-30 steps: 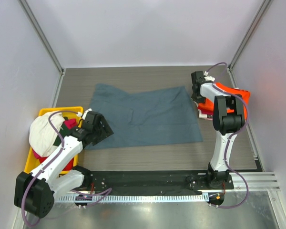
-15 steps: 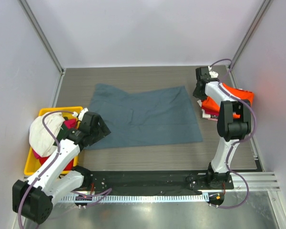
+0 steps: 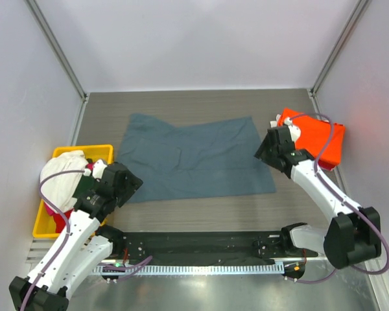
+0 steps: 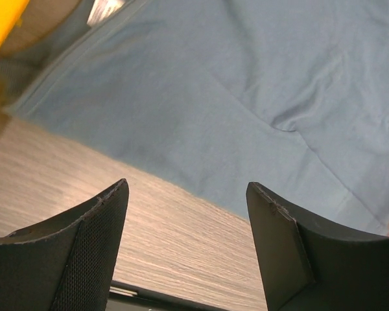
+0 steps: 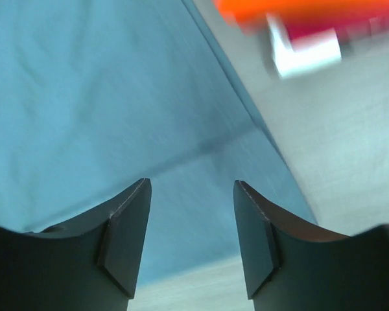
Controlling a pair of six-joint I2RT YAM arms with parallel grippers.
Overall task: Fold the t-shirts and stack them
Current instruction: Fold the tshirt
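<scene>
A slate blue-grey t-shirt (image 3: 194,155) lies spread flat in the middle of the table. A folded orange t-shirt (image 3: 314,139) sits at the back right, with white and red cloth (image 5: 308,55) showing under it in the right wrist view. My right gripper (image 3: 262,150) hovers open over the blue tee's right edge (image 5: 104,97), nothing between its fingers (image 5: 192,183). My left gripper (image 3: 126,184) is open and empty above the tee's near-left corner (image 4: 246,84), with bare table between the fingers (image 4: 187,184). A white tee (image 3: 58,178) is heaped on a red one (image 3: 52,210).
The yellow bin (image 3: 104,150) holding the white and red cloth stands at the left edge beside my left arm. Grey walls close the table on three sides. A black rail (image 3: 201,243) runs along the near edge.
My right gripper has left the orange stack, swung down-left to the blue tee's right edge and opened. My left arm drew back a little toward the near edge.
</scene>
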